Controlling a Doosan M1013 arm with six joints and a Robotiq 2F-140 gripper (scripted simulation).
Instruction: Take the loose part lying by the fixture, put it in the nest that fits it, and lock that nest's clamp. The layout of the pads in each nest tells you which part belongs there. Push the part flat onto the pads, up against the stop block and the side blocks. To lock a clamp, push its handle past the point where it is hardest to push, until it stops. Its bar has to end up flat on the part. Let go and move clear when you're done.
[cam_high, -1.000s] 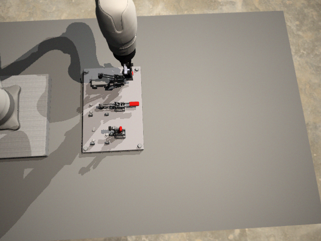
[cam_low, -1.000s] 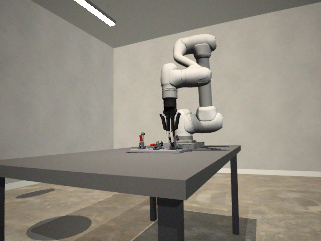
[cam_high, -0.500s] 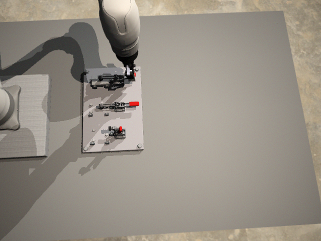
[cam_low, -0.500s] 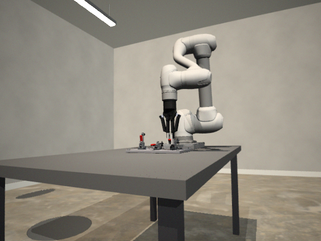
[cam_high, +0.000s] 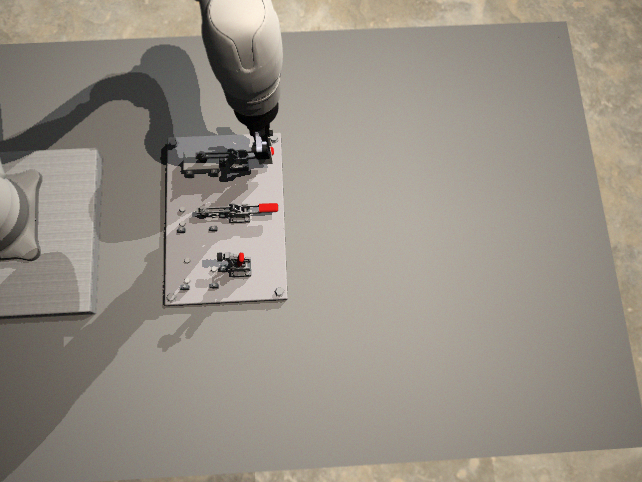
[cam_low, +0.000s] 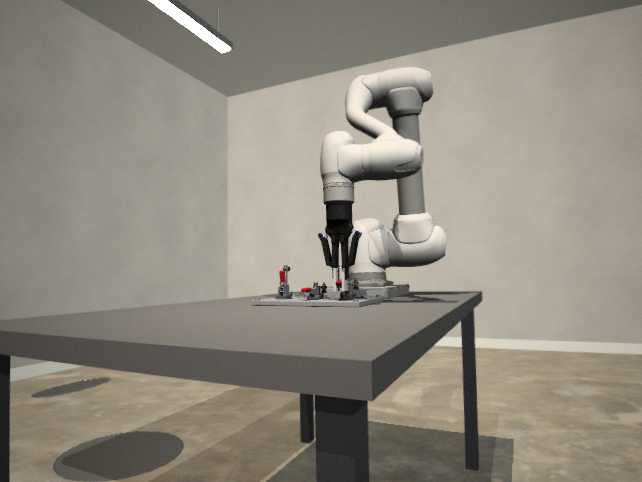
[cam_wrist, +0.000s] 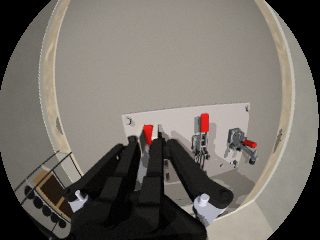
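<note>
The grey fixture plate carries three nests with toggle clamps. A dark grey part lies in the far nest under that clamp's bar. My gripper is shut and points straight down, its tips against the red handle of the far clamp, which lies low near the plate's edge. The middle clamp's red handle lies flat. The near clamp's red handle stands upright over bare pads.
The robot's grey base block sits left of the plate on the grey table. The arm's upper links rise behind the fixture in the exterior view.
</note>
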